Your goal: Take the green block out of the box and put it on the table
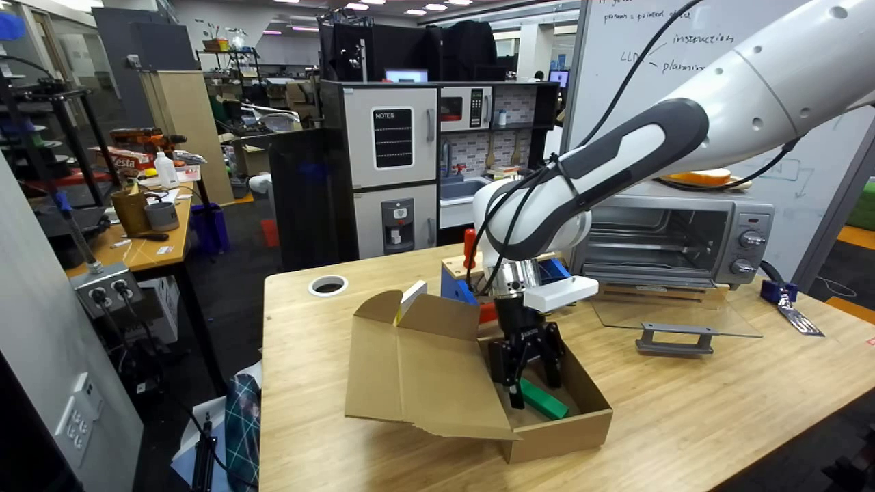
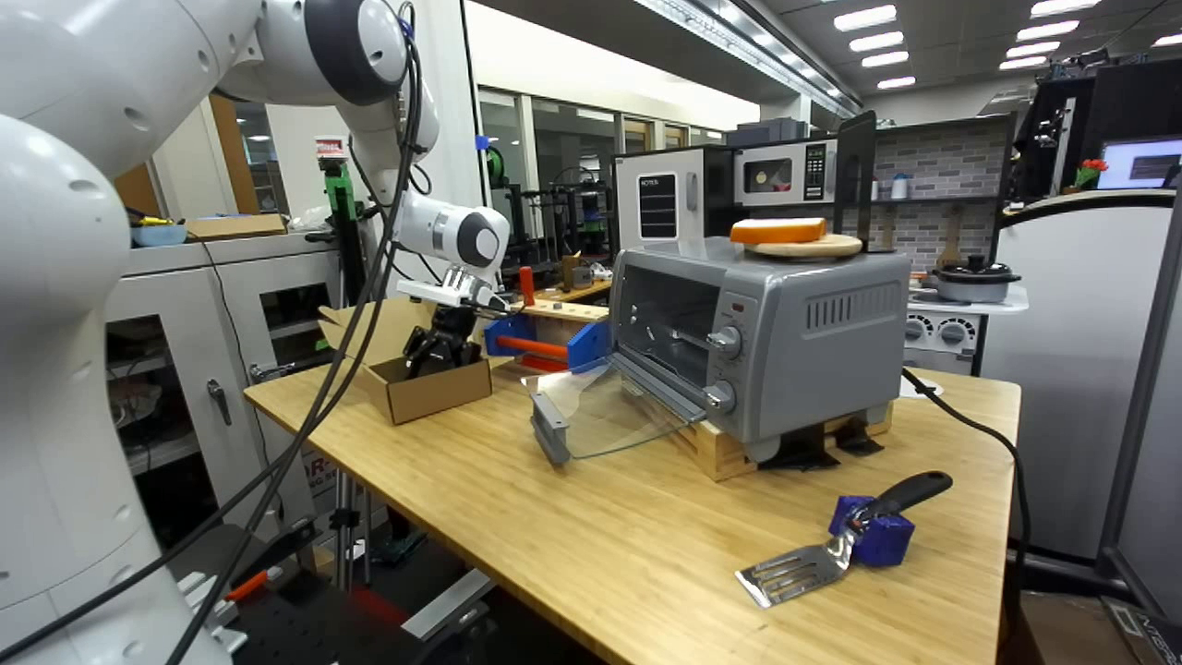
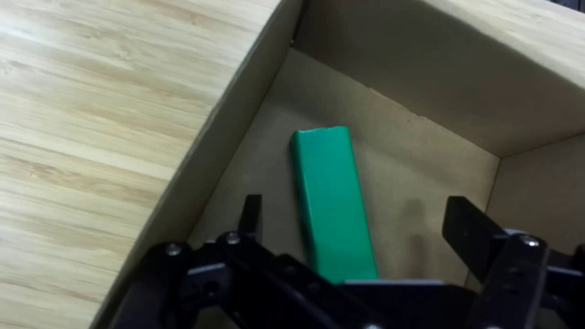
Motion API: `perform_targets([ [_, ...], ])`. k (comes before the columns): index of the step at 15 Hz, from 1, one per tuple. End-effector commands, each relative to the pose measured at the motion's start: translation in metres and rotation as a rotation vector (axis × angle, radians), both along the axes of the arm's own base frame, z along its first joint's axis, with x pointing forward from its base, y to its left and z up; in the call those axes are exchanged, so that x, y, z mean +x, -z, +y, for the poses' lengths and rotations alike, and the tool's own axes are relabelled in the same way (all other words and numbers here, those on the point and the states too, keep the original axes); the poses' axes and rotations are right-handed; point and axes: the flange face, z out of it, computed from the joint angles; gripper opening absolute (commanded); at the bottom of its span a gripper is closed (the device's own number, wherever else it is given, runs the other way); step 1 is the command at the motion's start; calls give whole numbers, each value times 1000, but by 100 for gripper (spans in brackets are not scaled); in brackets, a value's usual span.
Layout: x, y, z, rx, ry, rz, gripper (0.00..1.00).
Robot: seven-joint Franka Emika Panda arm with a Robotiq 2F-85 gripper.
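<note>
Table (image 2: 628, 526): green block (image 3: 336, 205) hidden in an exterior view.

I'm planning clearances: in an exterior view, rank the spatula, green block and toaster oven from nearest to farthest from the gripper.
1. Green block, inside the box, right by the gripper.
2. Toaster oven, right of the box in view.
3. Spatula, farthest right in view.

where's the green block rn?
In the wrist view, the green block is just right of centre, lying on the floor of the box, framed by the open gripper.
</note>
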Motion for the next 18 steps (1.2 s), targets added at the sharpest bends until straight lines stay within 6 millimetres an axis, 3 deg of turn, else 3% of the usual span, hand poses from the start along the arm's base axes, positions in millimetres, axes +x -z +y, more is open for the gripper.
perform_targets([
  [1, 6, 6, -4, 30, 17, 19, 100],
  [11, 7, 11, -8, 7, 42, 34, 100],
  [12, 7, 11, -8, 8, 41, 32, 97],
  [14, 7, 11, -6, 10, 41, 30, 72],
  [15, 7, 11, -6, 11, 43, 30, 70],
  [18, 8, 9, -5, 9, 48, 34, 48],
])
